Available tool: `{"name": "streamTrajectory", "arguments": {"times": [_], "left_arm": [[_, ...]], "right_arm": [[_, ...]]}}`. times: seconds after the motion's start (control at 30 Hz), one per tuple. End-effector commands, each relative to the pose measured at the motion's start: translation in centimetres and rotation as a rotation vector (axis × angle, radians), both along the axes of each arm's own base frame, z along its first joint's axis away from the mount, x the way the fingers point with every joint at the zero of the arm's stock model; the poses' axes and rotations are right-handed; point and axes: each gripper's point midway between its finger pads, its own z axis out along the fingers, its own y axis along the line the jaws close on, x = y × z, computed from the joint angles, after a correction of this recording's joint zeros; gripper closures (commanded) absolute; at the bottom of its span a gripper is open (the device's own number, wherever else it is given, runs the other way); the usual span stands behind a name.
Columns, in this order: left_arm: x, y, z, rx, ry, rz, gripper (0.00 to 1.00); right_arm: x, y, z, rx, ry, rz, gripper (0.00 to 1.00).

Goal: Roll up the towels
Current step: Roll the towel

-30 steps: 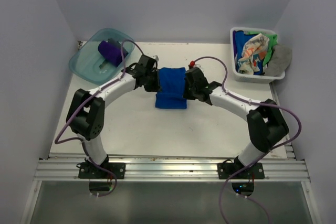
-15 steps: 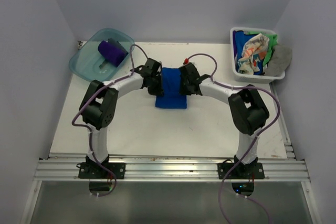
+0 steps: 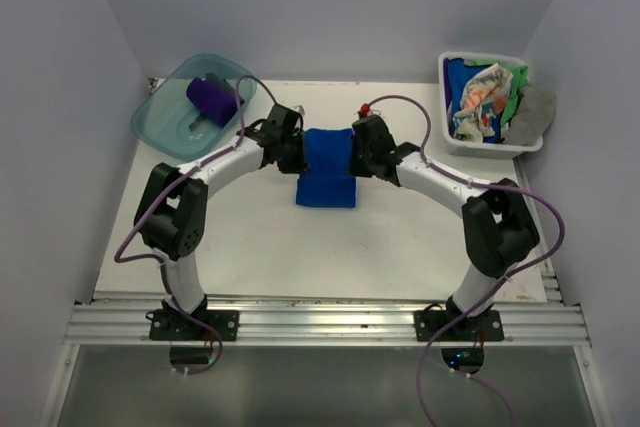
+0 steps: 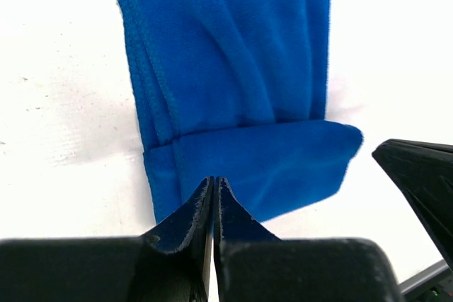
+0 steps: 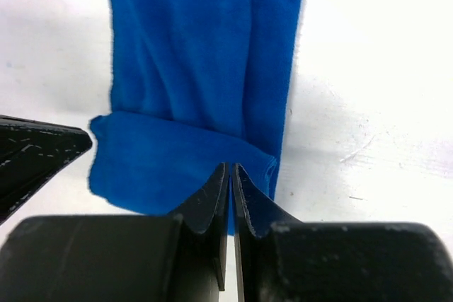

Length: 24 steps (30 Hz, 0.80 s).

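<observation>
Royal blue cloth appears to be just below the empty tips of the left pincer, whose jaws are drawn together until only a hairline gap shows. The right pincer is closed just as tightly, and its tips are likewise above the turned-over edge of the same royal blue towel. The two pincers are placed at opposite ends of that near edge, facing each other. A first short flap is laid back over the body of the towel, which is stretched as a narrow folded strip toward the far side of the white counter, between the two arms. The step in hand is judged to be the start of the roll: one turn is made and the rest of the strip lies flat. For the next move, the turned-over edge would need to be gripped and rolled toward the far end by both pincers together, so that the roll is kept straight and tight; uneven travel could skew it. Farther out, a purple towel, already rolled, is lodged in the teal tub at the far left, and a heap of unrolled towels is held in the white basket at the far right.
</observation>
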Motion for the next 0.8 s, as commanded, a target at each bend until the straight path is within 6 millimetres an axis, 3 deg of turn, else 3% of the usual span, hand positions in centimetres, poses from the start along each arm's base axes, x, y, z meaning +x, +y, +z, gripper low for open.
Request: {"name": "streamTrajectory", "arguments": {"times": [0.0, 0.43, 0.57, 0.63, 0.77], "left_arm": [[0.0, 0.1, 2.2, -0.035, -0.048, 0.003, 0.94], [-0.8, 0.3, -4.8, 0.027, 0.068, -0.005, 0.96], [-2.1, 0.7, -5.6, 0.026, 0.09, -0.007, 0.97], [-3.2, 1.3, -5.5, 0.026, 0.101, -0.008, 0.97], [-6.1, 2.1, -5.4, 0.019, 0.123, -0.017, 0.97]], "right_arm": [[-0.4, 0.9, 1.1, 0.026, -0.032, 0.028, 0.91], [0.7, 1.1, -5.0, -0.049, 0.062, 0.042, 0.92], [-1.2, 0.7, -7.2, -0.043, 0.116, 0.053, 0.93], [-2.1, 0.9, -7.0, -0.02, 0.119, 0.063, 0.93], [-5.8, 0.5, -7.6, -0.006, 0.165, 0.082, 0.94]]}}
